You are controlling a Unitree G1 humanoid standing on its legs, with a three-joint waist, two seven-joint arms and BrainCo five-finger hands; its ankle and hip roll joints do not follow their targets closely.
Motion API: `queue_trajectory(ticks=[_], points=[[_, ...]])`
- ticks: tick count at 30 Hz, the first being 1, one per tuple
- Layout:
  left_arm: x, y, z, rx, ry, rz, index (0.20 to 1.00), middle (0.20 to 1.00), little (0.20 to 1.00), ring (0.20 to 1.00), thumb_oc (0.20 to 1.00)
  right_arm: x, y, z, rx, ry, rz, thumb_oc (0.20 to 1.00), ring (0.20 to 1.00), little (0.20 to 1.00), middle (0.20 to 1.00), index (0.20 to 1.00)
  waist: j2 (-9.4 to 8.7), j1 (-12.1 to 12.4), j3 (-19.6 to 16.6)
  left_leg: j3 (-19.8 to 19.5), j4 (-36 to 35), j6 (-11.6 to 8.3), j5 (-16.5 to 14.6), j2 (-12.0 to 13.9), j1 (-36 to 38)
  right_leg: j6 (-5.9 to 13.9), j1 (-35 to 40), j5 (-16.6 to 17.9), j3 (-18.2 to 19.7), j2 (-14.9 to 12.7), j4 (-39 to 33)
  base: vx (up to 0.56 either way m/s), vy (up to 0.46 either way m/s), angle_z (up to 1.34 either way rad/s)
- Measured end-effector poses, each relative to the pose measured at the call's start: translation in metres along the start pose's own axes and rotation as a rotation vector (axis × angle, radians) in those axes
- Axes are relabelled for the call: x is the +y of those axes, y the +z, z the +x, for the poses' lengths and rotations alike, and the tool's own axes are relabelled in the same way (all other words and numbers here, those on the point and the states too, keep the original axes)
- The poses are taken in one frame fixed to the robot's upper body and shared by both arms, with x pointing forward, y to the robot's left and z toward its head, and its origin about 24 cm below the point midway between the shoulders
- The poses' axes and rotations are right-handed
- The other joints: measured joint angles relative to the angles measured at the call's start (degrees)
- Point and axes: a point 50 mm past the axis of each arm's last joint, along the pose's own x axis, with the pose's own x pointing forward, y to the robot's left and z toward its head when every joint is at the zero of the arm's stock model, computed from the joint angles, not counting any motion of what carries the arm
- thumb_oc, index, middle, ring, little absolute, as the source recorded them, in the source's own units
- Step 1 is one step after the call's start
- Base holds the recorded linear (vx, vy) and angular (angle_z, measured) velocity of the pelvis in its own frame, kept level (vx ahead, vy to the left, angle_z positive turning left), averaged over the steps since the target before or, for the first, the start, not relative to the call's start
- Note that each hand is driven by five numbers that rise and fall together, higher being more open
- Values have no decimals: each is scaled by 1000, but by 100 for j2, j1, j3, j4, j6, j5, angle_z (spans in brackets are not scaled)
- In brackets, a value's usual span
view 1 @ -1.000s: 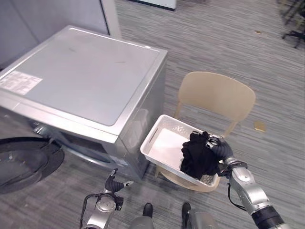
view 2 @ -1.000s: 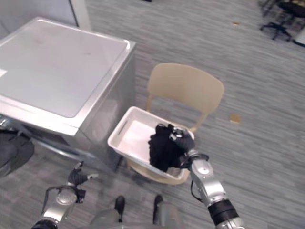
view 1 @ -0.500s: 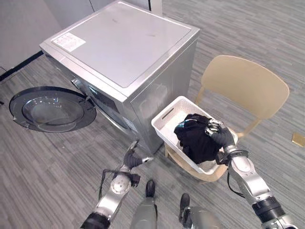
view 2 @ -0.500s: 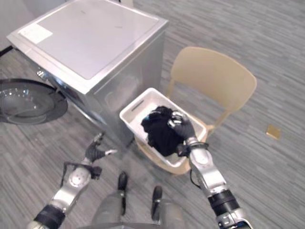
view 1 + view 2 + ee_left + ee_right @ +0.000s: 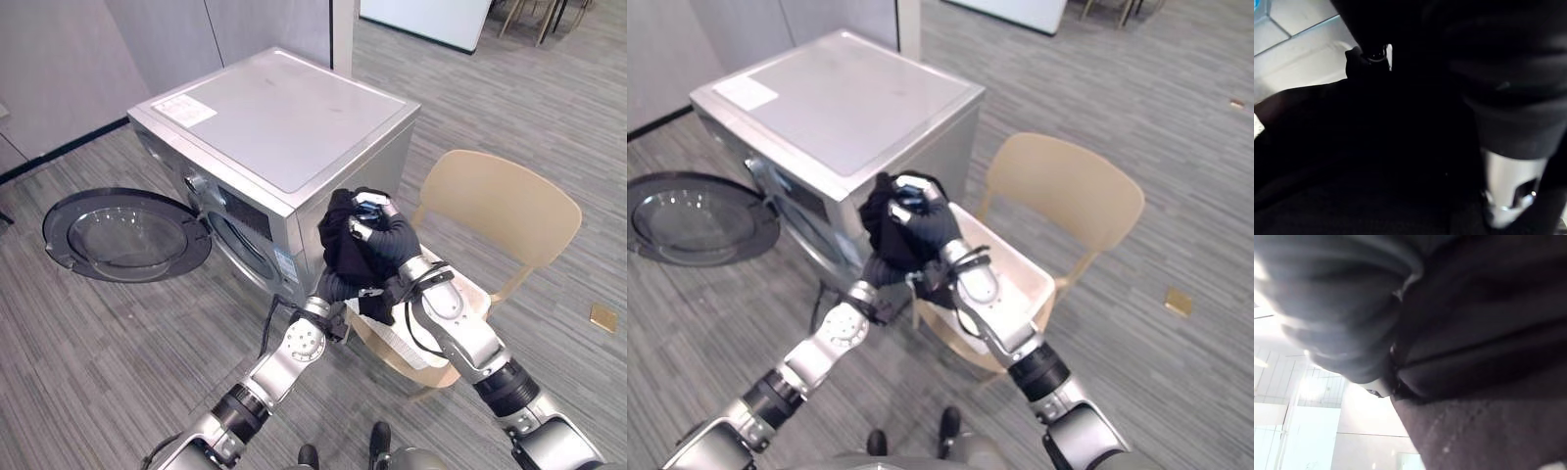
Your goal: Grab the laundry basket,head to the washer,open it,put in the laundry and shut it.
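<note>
Grey carpet, washer door open. Right hand gripped the black laundry above the basket; left hand beneath, fingers hidden. Loading step; next, swing it to the drum.

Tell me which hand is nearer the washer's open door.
Left. The left hand is under the black laundry on the side toward the washer door; the right hand, gripping the laundry from above, is farther over, above the basket.
</note>
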Motion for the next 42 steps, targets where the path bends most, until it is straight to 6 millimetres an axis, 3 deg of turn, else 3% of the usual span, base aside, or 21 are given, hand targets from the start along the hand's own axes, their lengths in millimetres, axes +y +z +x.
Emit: queue_trajectory(ticks=[1, 2, 3, 9, 14, 17, 20, 21, 23, 24, 26, 27, 31, 34, 37, 39, 40, 41, 42], points=[[1, -1, 0, 2, 10, 1, 200, 200, 200, 200, 200, 1, -2, -1, 10, 3, 19, 404, 404, 404, 404, 404, 5, 3, -35, 1, 0, 4, 3, -1, 0, 10, 8, 7, 0, 1, -15, 0, 0, 0], [1, -1, 0, 6, 18, 2, 200, 200, 200, 200, 200, 2, -4, -1, 18, 7, 35, 802, 802, 802, 802, 802, 7, 6, -59, 1, 0, 11, 7, -2, -1, 19, 15, 13, 1, 4, -38, -11, 34, -1], [3, -3, -1, 13, 26, 8, 200, 200, 200, 200, 200, 3, -7, -4, 27, 9, 52, 1000, 1000, 1000, 1000, 1000, 6, 6, -69, 5, 1, 22, 15, -2, 1, 36, 26, 27, 5, 9, -60, -2, 30, -2], [4, -23, -17, 104, 55, -14, 200, 200, 200, 200, 200, 1, -24, -25, 105, 49, 65, 1000, 1000, 1000, 1000, 1000, 22, -6, -90, 103, -1, 24, 16, 35, 29, 61, 27, 46, 86, 56, -70, 1, 20, -8], [23, -53, -51, 243, 163, -52, 200, 200, 200, 200, 200, -38, -28, -62, 164, -76, -127, 1000, 1000, 1000, 1000, 1000, 30, -5, -98, 112, -15, 37, 7, 68, 80, 68, 62, 42, 102, 107, -94, 4, 5, -1], [41, -79, -90, 380, 253, -58, 200, 200, 200, 200, 200, -79, -33, -116, 295, -248, -303, 1000, 1000, 1000, 1000, 1000, 83, -23, -127, 124, -27, 63, -11, 83, 103, 79, 107, 57, 123, 127, -169, 10, 20, -3], [53, -92, -114, 459, 316, -78, 200, 200, 200, 200, 200, -99, -35, -151, 391, -372, -371, 1000, 1000, 1000, 1000, 1000, 97, -78, -137, 140, -52, 66, -13, 90, 110, 96, 119, 79, 138, 138, -220, -8, 14, -2], [55, -100, -131, 513, 337, -89, 200, 200, 200, 200, 200, -106, -40, -176, 468, -430, -402, 1000, 1000, 1000, 1000, 1000, 100, -113, -158, 139, -58, 68, -14, 84, 108, 101, 119, 83, 140, 144, -242, 0, 0, 0], [57, -106, -143, 551, 350, -92, 200, 200, 200, 200, 200, -111, -44, -192, 537, -453, -436, 1000, 1000, 1000, 1000, 1000, 109, -144, -173, 145, -71, 75, -19, 81, 110, 101, 115, 83, 147, 144, -247, -6, 4, -3], [58, -118, -165, 637, 362, -104, 200, 200, 200, 200, 200, -120, -55, -226, 678, -513, -462, 1000, 1000, 1000, 1000, 1000, 116, -153, -177, 175, -100, 76, -19, 80, 134, 102, 112, 83, 178, 146, -248, -8, 4, -9], [57, -127, -182, 709, 369, -105, 200, 200, 200, 200, 200, -123, -65, -250, 808, -532, -477, 1000, 1000, 1000, 1000, 1000, 117, -152, -173, 249, -104, 95, -33, 88, 139, 104, 96, 85, 225, 154, -244, -18, -2, -14], [53, -137, -197, 785, 353, -120, 200, 200, 200, 200, 200, -123, -77, -272, 926, -534, -489, 1000, 1000, 1000, 1000, 1000, 120, -160, -173, 262, -106, 108, -41, 87, 152, 110, 97, 88, 255, 155, -238, -36, -12, -13], [42, -159, -219, 938, 305, -151, 200, 200, 200, 200, 200, -109, -118, -312, 1206, -490, -397, 1000, 1000, 1000, 1000, 1000, 120, -153, -173, 272, -103, 183, -97, 83, 85, 109, 21, 86, 279, 145, -183, -40, -16, -4], [37, -170, -229, 1023, 298, -168, 200, 200, 200, 200, 200, -95, -134, -310, 1253, -427, -339, 1000, 1000, 1000, 1000, 1000, 126, -135, -161, 259, -80, 181, -65, 78, -17, 110, -89, 86, 270, 133, -101, -57, -25, 2], [31, -176, -237, 1075, 300, -190, 200, 200, 200, 200, 200, -86, -145, -294, 1239, -347, -322, 1000, 1000, 1000, 1000, 1000, 149, -92, -98, 227, -58, 147, -39, 86, -20, 103, -69, 81, 244, 133, -81, -117, -39, 6], [34, -175, -227, 1050, 321, -212, 200, 200, 200, 200, 200, -81, -150, -278, 1208, -299, -316, 1000, 1000, 1000, 1000, 1000, 167, 39, 78, 98, 83, 120, -6, 83, -138, 102, -74, 78, 143, 110, -51, -198, -52, 36], [41, -174, -212, 1009, 338, -199, 200, 200, 200, 200, 200, -79, -153, -270, 1194, -276, -321, 1000, 1000, 1000, 1000, 1000, 111, 10, 238, -86, 342, 107, -14, 69, -332, 87, -89, 66, 24, 45, -39, -139, -37, 63], [44, -173, -205, 990, 347, -195, 200, 200, 200, 200, 200, -80, -154, -260, 1171, -263, -326, 1000, 1000, 1000, 1000, 1000, 159, 144, 361, -175, 440, 107, -12, 74, -448, 88, -108, 66, -44, 55, -8, -170, -46, 96], [50, -169, -185, 935, 353, -183, 200, 200, 200, 200, 200, -81, -155, -248, 1150, -245, -334, 1000, 1000, 1000, 1000, 1000, 139, 163, 560, -387, 664, 81, -12, 50, -722, -4, -224, 4, -228, -14, 58, -73, -25, 78]])
